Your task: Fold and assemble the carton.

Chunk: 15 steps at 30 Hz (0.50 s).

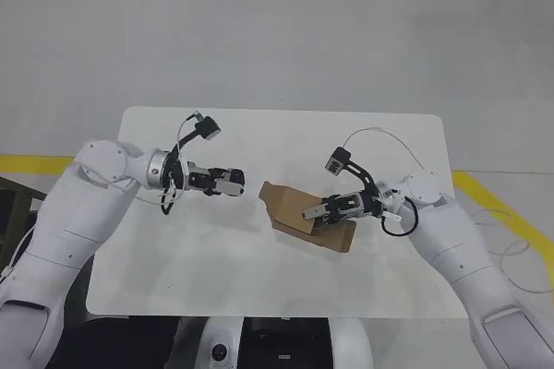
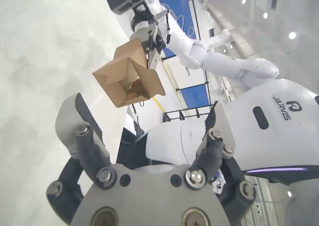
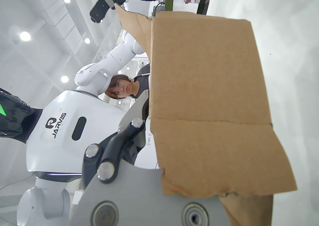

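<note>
Carton [image 1: 282, 203] is clamped by one wall in my right gripper [image 1: 325, 211], over the middle of the table [image 1: 166, 267], long axis running toward the left gripper [image 1: 236, 182], which hangs spread and empty, near but apart. Left wrist view shows its open mouth facing that gripper, flaps unfolded; right wrist view gives me an outer wall instead.

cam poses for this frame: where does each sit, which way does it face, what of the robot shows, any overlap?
Top view: above the arms, looking down at the table; it shows the left gripper open and the right gripper shut on the carton.
Left wrist view: on the left wrist, facing past its open fingers toward the carton and the right gripper.
Right wrist view: on the right wrist, facing along the carton's side; one finger shows, left gripper beyond.
Shared: all see the carton.
</note>
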Each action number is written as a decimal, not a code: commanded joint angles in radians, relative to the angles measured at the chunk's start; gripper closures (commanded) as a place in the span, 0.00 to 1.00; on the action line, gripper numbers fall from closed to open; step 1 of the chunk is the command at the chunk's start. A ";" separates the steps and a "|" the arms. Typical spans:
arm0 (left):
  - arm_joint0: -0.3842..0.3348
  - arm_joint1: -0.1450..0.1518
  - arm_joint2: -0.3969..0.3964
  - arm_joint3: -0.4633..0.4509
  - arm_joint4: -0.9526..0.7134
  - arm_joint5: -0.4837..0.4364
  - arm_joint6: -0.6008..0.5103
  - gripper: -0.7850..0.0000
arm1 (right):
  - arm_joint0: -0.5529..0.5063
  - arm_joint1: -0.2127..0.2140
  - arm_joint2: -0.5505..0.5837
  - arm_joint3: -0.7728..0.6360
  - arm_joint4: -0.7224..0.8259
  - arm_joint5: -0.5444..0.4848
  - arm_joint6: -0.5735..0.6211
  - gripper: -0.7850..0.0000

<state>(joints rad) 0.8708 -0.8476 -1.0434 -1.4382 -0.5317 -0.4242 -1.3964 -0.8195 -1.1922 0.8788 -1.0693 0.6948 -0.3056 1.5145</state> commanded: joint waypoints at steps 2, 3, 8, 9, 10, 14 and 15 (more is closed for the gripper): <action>-0.006 0.003 0.002 -0.033 0.082 -0.013 0.014 0.00 | 0.002 -0.001 -0.003 0.003 -0.003 0.000 0.000 1.00; -0.006 0.003 0.007 -0.039 0.105 -0.013 0.014 0.00 | 0.003 -0.002 -0.005 0.005 -0.003 0.000 0.000 1.00; -0.031 -0.009 0.036 -0.064 0.173 0.014 0.082 0.00 | 0.007 -0.005 -0.011 0.013 -0.005 0.000 0.000 1.00; -0.039 -0.013 0.043 -0.070 0.193 0.020 0.103 0.00 | 0.008 -0.005 -0.011 0.014 -0.007 -0.001 -0.001 1.00; -0.045 -0.016 0.054 -0.074 0.213 0.033 0.115 0.00 | 0.008 -0.005 -0.012 0.013 -0.008 -0.002 -0.002 1.00; -0.071 -0.029 0.097 -0.096 0.272 0.091 0.135 0.00 | 0.007 -0.005 -0.011 0.007 -0.011 -0.005 -0.005 1.00; -0.071 -0.031 0.106 -0.099 0.281 0.102 0.139 0.00 | 0.007 -0.005 -0.010 0.006 -0.012 -0.006 -0.006 1.00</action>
<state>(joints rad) 0.8009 -0.8765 -0.9480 -1.5338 -0.2628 -0.3360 -1.2598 -0.8122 -1.1975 0.8677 -1.0621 0.6836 -0.3108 1.5094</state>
